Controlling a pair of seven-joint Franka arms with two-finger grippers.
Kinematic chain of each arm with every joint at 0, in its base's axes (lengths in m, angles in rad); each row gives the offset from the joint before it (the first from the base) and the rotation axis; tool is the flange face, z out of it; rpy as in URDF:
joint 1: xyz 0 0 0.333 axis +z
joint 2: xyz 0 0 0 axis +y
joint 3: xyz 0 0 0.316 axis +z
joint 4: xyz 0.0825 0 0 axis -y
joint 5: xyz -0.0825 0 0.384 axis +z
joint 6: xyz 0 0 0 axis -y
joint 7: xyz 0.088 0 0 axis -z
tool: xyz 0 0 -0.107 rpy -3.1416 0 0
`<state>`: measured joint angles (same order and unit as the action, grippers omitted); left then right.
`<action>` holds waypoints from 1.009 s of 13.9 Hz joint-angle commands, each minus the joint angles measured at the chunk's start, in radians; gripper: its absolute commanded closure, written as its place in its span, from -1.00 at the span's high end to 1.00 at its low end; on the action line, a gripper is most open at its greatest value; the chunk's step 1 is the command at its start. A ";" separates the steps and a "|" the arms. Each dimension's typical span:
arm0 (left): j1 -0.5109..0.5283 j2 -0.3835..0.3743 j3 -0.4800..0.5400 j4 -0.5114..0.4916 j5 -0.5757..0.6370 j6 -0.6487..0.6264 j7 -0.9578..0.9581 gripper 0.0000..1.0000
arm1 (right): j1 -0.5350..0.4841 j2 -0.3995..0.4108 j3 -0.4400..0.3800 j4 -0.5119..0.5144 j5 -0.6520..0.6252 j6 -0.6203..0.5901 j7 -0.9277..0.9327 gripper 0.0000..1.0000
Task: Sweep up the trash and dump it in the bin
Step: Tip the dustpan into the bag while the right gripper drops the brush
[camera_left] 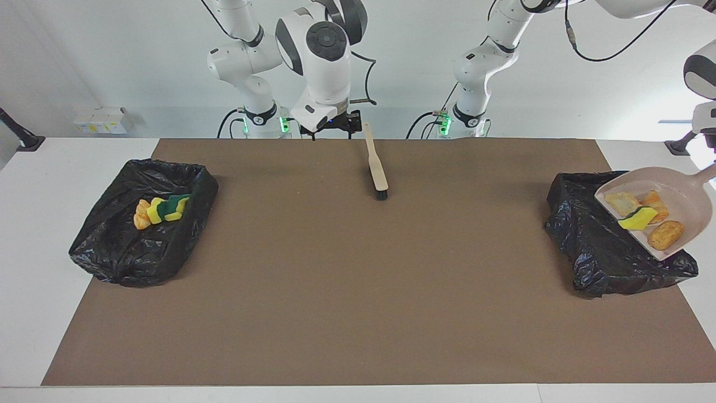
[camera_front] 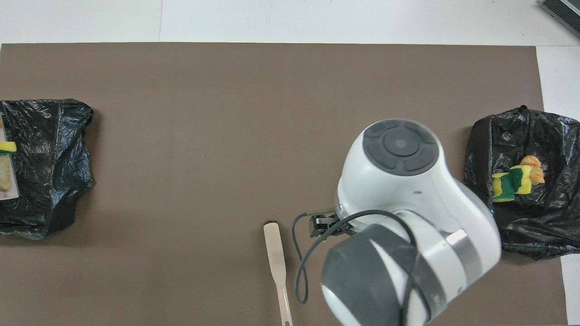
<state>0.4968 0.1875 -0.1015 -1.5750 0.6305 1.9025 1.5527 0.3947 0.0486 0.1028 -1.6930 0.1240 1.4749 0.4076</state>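
Left gripper (off frame, pinched) held beige plastic dustpan (camera_left: 679, 197) tilted over black-bagged bin (camera_left: 593, 246) to dump; right gripper (camera_left: 330, 127) spread, brush (camera_left: 376, 162) released beside it.

Two bins lined with black bags, one (camera_left: 144, 224) at the right arm's end of the table, one (camera_left: 598, 246) at the left arm's end. One brush (camera_left: 377, 168). One dustpan (camera_left: 679, 196) carrying four trash pieces (camera_left: 640, 215). Three trash pieces (camera_left: 162, 210) in the first bin.
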 commanded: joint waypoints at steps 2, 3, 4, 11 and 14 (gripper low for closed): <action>-0.058 0.000 0.011 0.020 0.135 -0.039 0.012 -1.00 | -0.123 0.004 0.003 0.099 -0.020 -0.079 -0.205 1.00; -0.066 0.000 0.011 0.020 0.173 -0.039 0.012 -1.00 | -0.143 0.002 0.003 0.107 -0.038 -0.090 -0.237 1.00; -0.069 -0.002 0.010 0.020 0.202 -0.039 0.012 -1.00 | -0.158 0.002 0.003 0.114 -0.075 -0.096 -0.269 1.00; -0.080 -0.011 0.008 0.079 0.202 -0.037 0.135 -1.00 | -0.373 0.000 0.003 0.138 -0.174 -0.094 -0.686 1.00; -0.078 -0.025 -0.023 0.086 0.125 -0.039 0.142 -1.00 | -0.447 0.000 0.000 0.138 -0.196 -0.081 -0.724 1.00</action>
<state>0.4322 0.1777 -0.1090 -1.5031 0.8054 1.8879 1.6731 -0.0146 0.0463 0.0899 -1.5683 -0.0419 1.3985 -0.2877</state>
